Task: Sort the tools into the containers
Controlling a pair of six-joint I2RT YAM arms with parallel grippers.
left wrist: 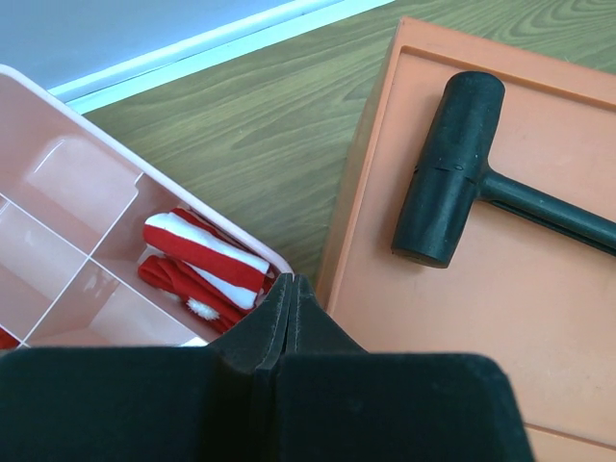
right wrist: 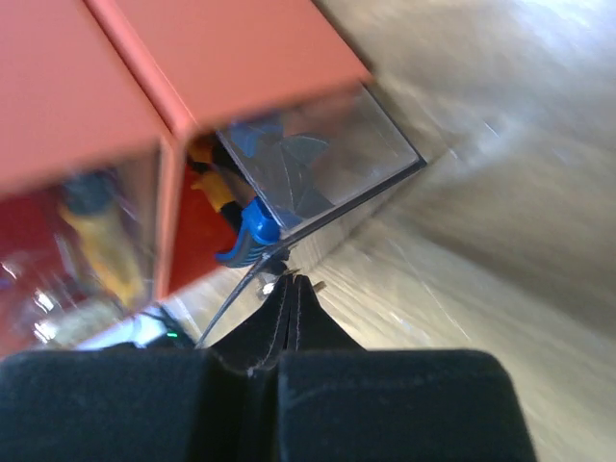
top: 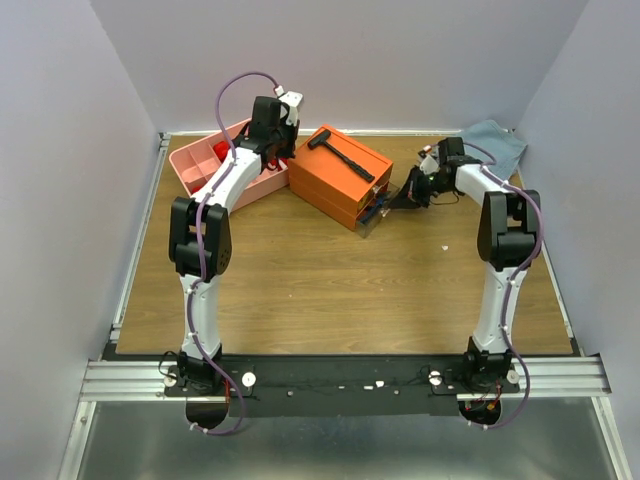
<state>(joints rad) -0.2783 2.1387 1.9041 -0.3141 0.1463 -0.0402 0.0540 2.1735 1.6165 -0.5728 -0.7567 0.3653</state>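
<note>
Blue-handled pliers (right wrist: 252,226) lie in the open clear drawer (right wrist: 322,168), the black hammer (top: 345,160) waits unsorted on top of the orange box (top: 322,186) at upper centre, and the left fingers (left wrist: 273,327) and right fingers (right wrist: 273,327) are pressed together, empty.

Robot lab test cell.
Grey walls (top: 60,200) close three edges of a wood-grain table (top: 330,290); a left arm (top: 200,262) and right arm (top: 503,250) sit bolted to an aluminium rail (top: 340,377) at the near edge.

Black hammer with cylindrical head (left wrist: 448,173): one. Shallow pink plastic tray with dividers (top: 200,150): one. Orange rectangular box with clear plastic drawers (top: 325,173): one. Blue-grey cloth (top: 495,140): one.
</note>
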